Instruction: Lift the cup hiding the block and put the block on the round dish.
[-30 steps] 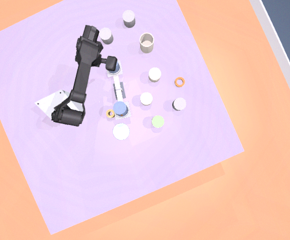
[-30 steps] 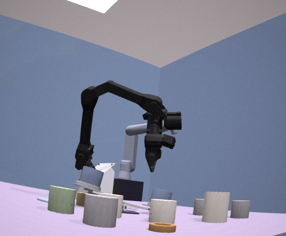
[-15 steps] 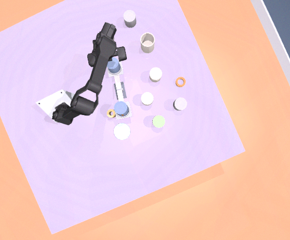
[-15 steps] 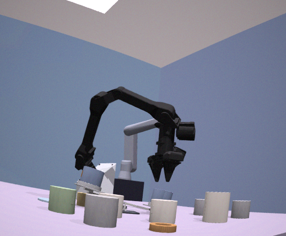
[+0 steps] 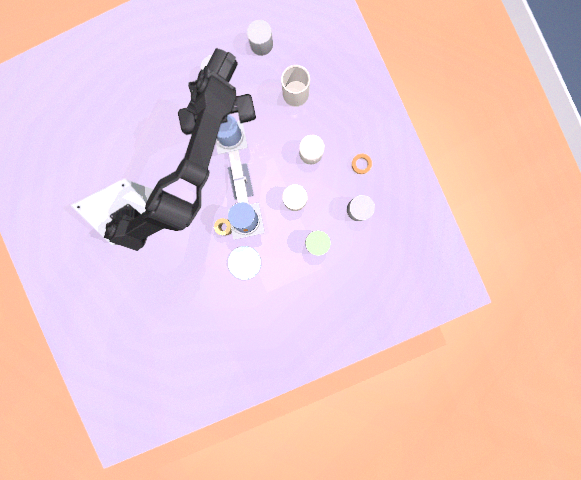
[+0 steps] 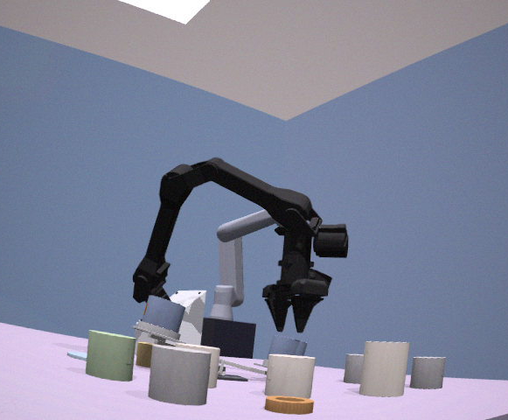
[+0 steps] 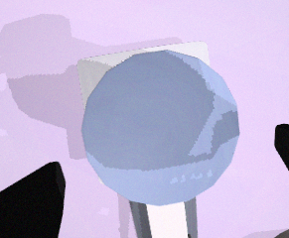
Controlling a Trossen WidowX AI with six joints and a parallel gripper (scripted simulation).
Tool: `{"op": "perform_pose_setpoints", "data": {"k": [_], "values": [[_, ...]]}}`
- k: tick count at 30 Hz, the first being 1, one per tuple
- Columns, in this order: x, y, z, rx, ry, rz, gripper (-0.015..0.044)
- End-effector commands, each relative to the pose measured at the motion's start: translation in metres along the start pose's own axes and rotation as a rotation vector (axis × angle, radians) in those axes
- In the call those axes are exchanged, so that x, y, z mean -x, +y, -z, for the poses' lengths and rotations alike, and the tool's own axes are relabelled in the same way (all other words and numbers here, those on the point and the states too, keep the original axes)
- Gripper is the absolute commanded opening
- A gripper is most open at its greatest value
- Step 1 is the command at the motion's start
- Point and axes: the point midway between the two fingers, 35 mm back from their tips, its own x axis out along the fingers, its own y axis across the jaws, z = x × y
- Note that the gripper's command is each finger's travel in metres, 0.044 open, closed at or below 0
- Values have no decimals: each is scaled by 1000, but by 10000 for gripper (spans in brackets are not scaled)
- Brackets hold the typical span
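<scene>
The balance (image 5: pixel 235 164) (image 7: pixel 168 222) is tilted. One blue cup (image 5: pixel 228 133) (image 6: pixel 281 346) (image 7: pixel 154 124) stands on its low end. The other blue cup (image 5: pixel 242 215) (image 6: pixel 165 315) stands tilted on the raised end, with a small orange patch at its side. My gripper (image 5: pixel 217 114) (image 6: pixel 289 331) (image 7: pixel 174 155) is open and empty, pointing down above the low-end cup; in the wrist view that cup's top lies between the fingers. The round dish (image 5: pixel 244 263) (image 6: pixel 76 355) lies beyond the raised end, with no cup above it. No block is visible.
A yellow ring (image 5: pixel 217 227) (image 6: pixel 143 354) stands beside the raised end. Off one side of the balance are white cylinders (image 5: pixel 311 148) (image 5: pixel 294 197), a green one (image 5: pixel 317 242) (image 6: pixel 110 356), a grey one (image 5: pixel 360 207) (image 6: pixel 179 374), a tall beige hollow one (image 5: pixel 295 96) (image 6: pixel 384 368) and an orange ring (image 5: pixel 354 164) (image 6: pixel 288 407).
</scene>
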Motion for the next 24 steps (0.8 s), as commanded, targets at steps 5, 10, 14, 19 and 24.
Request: {"op": "perform_pose_setpoints", "data": {"k": [5, 10, 14, 19, 24], "values": [[-14, 0, 1, 7, 7, -2, 440], [-23, 0, 1, 7, 7, -2, 440], [-29, 0, 1, 7, 8, -2, 440], [-37, 0, 1, 7, 8, -1, 440], [-45, 1, 2, 7, 9, -1, 440]]}}
